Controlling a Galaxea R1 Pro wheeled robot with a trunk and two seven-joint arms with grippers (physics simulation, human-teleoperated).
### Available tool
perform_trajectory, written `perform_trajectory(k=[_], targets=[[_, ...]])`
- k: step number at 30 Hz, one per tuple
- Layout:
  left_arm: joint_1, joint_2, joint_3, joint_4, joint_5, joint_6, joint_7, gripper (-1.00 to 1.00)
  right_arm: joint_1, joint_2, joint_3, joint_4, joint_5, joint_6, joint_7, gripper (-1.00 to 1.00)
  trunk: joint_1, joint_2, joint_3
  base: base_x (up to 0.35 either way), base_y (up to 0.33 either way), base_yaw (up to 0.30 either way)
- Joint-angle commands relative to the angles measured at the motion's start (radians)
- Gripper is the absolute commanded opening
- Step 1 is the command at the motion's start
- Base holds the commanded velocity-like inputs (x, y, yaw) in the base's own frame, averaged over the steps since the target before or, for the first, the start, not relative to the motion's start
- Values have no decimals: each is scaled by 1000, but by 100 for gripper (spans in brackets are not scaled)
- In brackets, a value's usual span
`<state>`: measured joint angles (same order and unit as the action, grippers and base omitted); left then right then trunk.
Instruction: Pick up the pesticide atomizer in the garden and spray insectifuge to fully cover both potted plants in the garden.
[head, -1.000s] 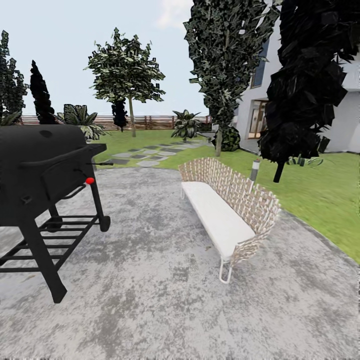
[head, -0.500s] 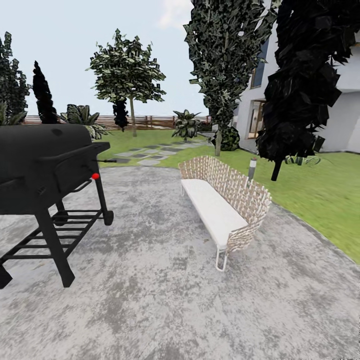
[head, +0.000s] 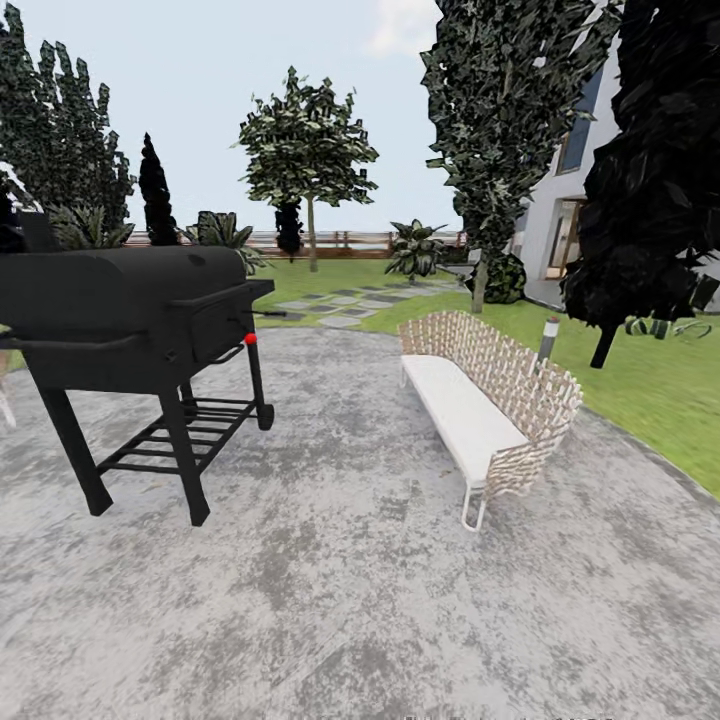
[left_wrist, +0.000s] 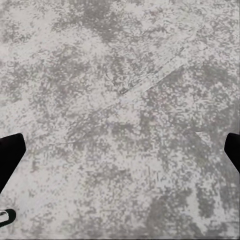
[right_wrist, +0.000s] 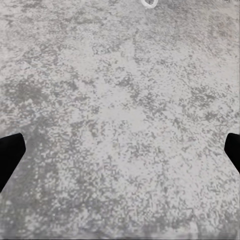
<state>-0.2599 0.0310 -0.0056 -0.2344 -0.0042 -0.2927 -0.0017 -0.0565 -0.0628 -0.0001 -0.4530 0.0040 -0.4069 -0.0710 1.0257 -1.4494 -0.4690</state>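
**On the patio, garden ahead, both claws spread and empty**

The garden (head: 640, 385) is in sight: green lawn running beyond the patio's far edge and along its right side in the head view. Stepping stones (head: 335, 303) cross the grass toward a brown fence (head: 350, 240) at the back. Trees (head: 308, 150) and bushes stand around the lawn; a broad-leaved plant (head: 415, 250) sits near the fence. Part of a dark bottle shows at the lower left edge of the left wrist view; no small pots can be made out at this range.

Closer in: mottled grey patio (head: 330, 560) underfoot. Black barbecue (head: 135, 310) on legs and wheels at left, red knob on its side. Wicker bench (head: 490, 395) with a white seat pad at right, by the patio edge. Short lamp post (head: 547, 338) just behind the bench. White house (head: 570, 210) at far right behind dark trees.

Left gripper (left_wrist: 120, 155): fingers (left_wrist: 9, 152) at opposite frame edges, spread wide, nothing between, paving below.

Right gripper (right_wrist: 120, 152): fingers (right_wrist: 9, 152) likewise wide apart, empty, over paving.
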Motion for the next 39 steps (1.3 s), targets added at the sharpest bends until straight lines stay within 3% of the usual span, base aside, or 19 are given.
perform_trajectory(k=[1, 28, 39], targets=[[-1, 0, -1, 1, 0, -3, 0, 100, 0, 0, 0, 0, 1, -3, -3, 100, -1, -1, -1, -337, 0, 278], [-2, 0, -2, 1, -1, -3, 0, 100, 0, 3, 2, 1, 1, -3, -3, 100, -1, -1, -1, -338, 0, 276], [-2, 0, 0, 1, -1, -3, 0, 100, 0, 3, 2, 1, 1, -4, -3, 100, -1, -1, -1, -338, 0, 29]])
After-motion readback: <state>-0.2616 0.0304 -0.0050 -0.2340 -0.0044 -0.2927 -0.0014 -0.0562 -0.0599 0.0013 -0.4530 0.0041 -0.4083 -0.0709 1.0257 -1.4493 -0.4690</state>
